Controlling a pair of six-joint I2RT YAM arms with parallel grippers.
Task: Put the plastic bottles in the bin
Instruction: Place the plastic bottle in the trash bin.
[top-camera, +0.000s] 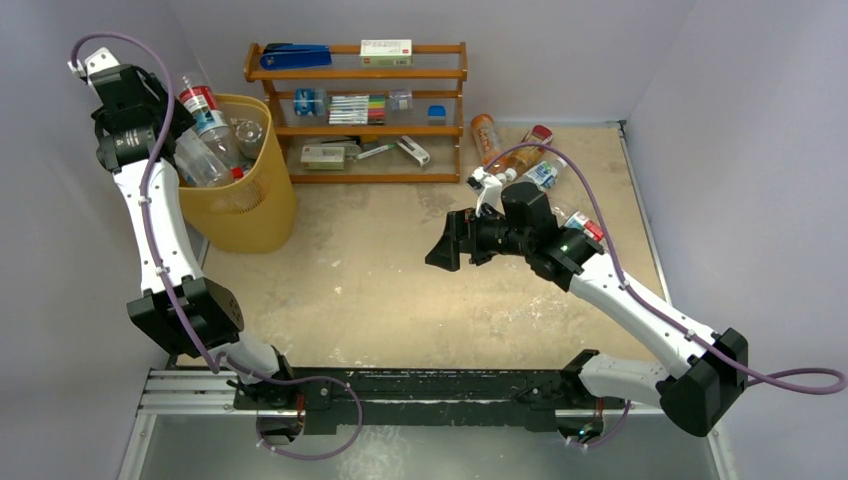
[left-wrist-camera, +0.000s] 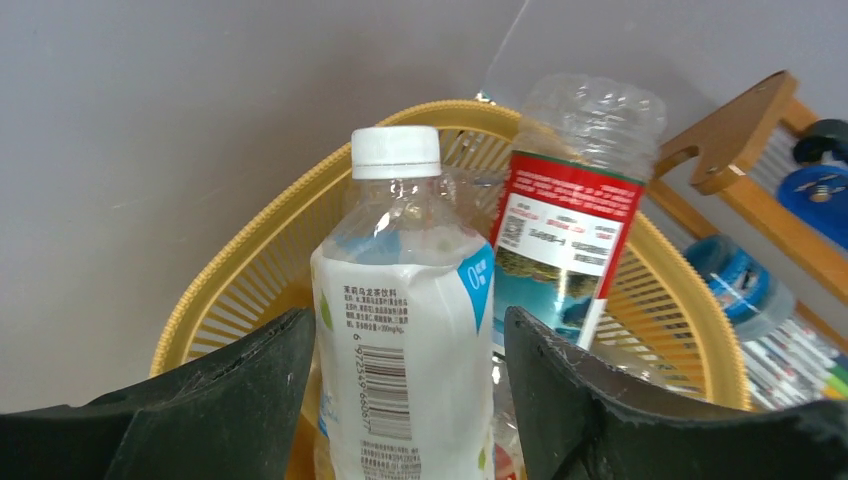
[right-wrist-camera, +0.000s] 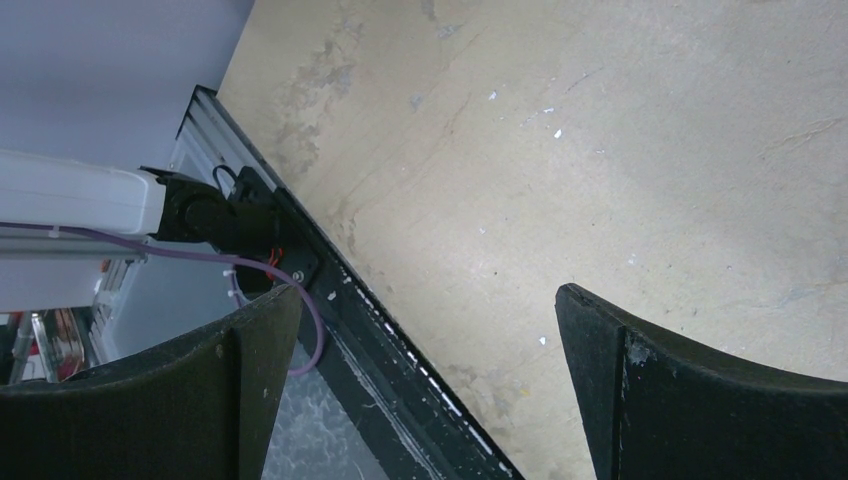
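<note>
The left claw (left-wrist-camera: 408, 325) is letting go of the white-label bottle (left-wrist-camera: 400, 260) over the bin (left-wrist-camera: 250, 262), with the red-label bottle (left-wrist-camera: 572, 215) just right of it. Right claw (right-wrist-camera: 428, 298) gapes wide, empty. Count: one bin holding at least two more. Four bottles (top-camera: 486, 136) lie on the counter (top-camera: 380, 280) behind the right claw.

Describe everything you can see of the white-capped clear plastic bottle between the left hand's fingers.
The white-capped clear plastic bottle looks empty, with a white label bearing a barcode, small print and a blue patch. The left hand's fingers are opening on both sides of its body, releasing it over the yellow mesh plastic bin, beside a red-labelled clear bottle in the bin.
</note>
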